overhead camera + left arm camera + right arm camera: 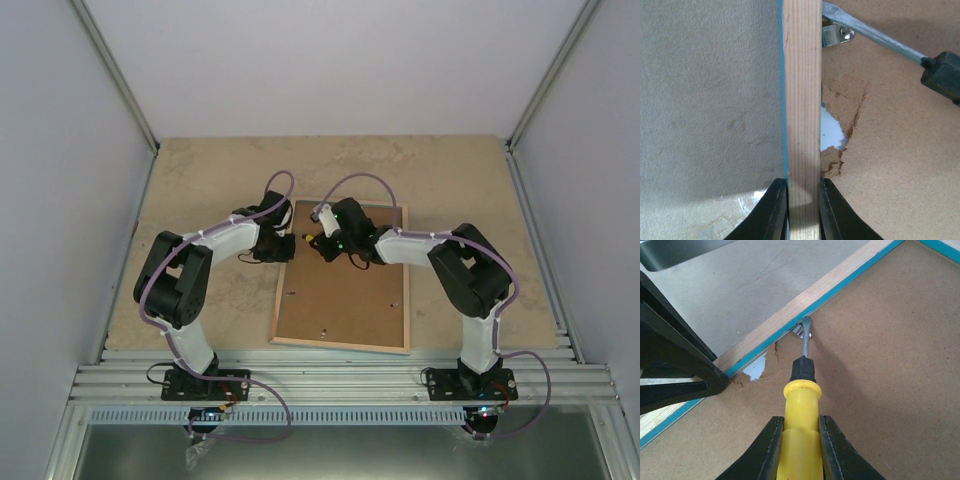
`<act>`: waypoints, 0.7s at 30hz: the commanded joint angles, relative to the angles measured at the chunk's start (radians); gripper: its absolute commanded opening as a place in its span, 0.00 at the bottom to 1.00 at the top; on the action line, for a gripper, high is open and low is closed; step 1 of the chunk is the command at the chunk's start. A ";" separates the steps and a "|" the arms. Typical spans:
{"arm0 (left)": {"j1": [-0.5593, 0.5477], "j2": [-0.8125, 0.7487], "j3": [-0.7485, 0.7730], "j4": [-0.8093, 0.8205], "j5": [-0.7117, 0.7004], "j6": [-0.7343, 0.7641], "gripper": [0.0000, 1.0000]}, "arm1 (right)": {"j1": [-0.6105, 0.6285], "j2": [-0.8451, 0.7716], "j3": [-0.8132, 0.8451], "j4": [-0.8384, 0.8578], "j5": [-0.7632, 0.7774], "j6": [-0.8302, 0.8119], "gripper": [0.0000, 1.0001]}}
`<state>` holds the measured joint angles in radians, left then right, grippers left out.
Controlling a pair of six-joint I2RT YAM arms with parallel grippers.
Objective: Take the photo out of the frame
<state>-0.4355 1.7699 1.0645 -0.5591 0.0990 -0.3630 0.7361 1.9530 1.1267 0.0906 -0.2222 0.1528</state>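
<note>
The frame lies face down, its brown fibreboard back up, wooden rail with turquoise edge around it. My left gripper is shut on the frame's left rail. My right gripper is shut on a yellow-handled screwdriver; its blade tip rests at a small metal tab by the rail. The tab also shows in the left wrist view. The backing board is torn near the rail, and white shows through the hole. The photo is hidden under the board.
The frame sits on a beige tabletop between grey side walls. The left gripper's black fingers are close to the left of the screwdriver. A metal rail strip runs along the near table edge.
</note>
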 commanded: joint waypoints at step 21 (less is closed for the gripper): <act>-0.006 0.039 0.025 -0.033 0.018 0.006 0.12 | -0.015 0.024 0.091 -0.282 -0.097 -0.084 0.00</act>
<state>-0.4358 1.7786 1.0794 -0.5762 0.0944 -0.3630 0.7155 1.9575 1.2121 -0.0731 -0.2844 0.0933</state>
